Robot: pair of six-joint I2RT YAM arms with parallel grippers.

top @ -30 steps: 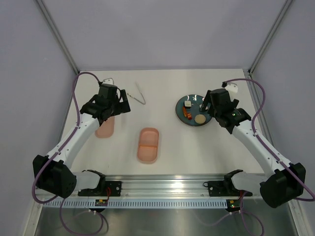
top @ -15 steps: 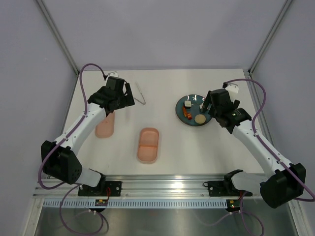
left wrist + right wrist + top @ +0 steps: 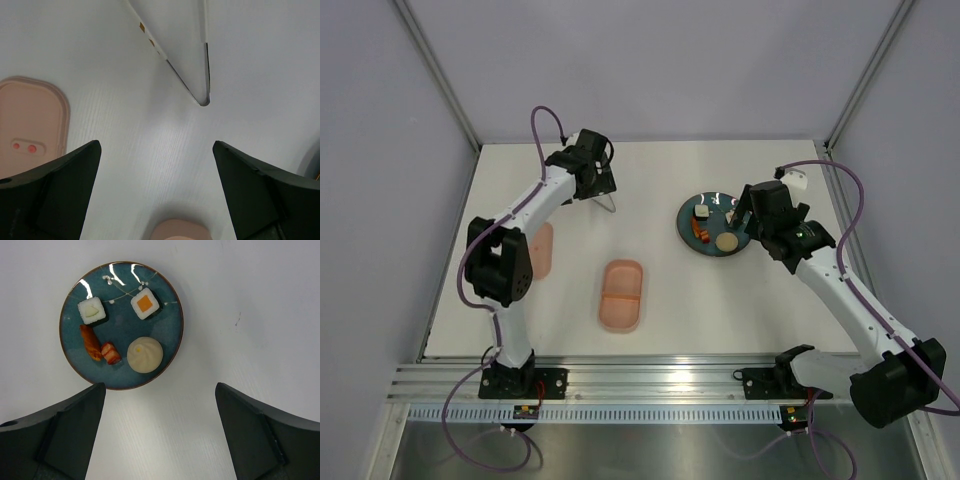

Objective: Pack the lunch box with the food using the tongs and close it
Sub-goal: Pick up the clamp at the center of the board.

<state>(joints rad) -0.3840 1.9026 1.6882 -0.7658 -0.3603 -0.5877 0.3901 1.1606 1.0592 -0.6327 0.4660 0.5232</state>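
One lunch box [image 3: 621,295] with two compartments lies near the middle of the desk [image 3: 720,310]. One matching lid [image 3: 544,250] lies apart on its left, and the left arm [image 3: 520,215] hides part of it from above. One pair of tongs [image 3: 199,98] lies at the far side, just ahead of the left gripper [image 3: 157,190]. The top view shows only its joined tip, and the wrist view cuts off its open ends. One teal plate [image 3: 120,327] on the right carries five pieces of food [image 3: 145,303]: two white rolls [image 3: 91,311], two orange-red sausage bits [image 3: 90,342] and one round beige bun [image 3: 144,354]. The right gripper [image 3: 160,435] hangs just beside the plate. Both pairs of fingers stand wide apart, holding nothing. In the left wrist view the lunch box is only a pink sliver at the bottom edge, and the lid, showing two red spots, is cut by the left edge
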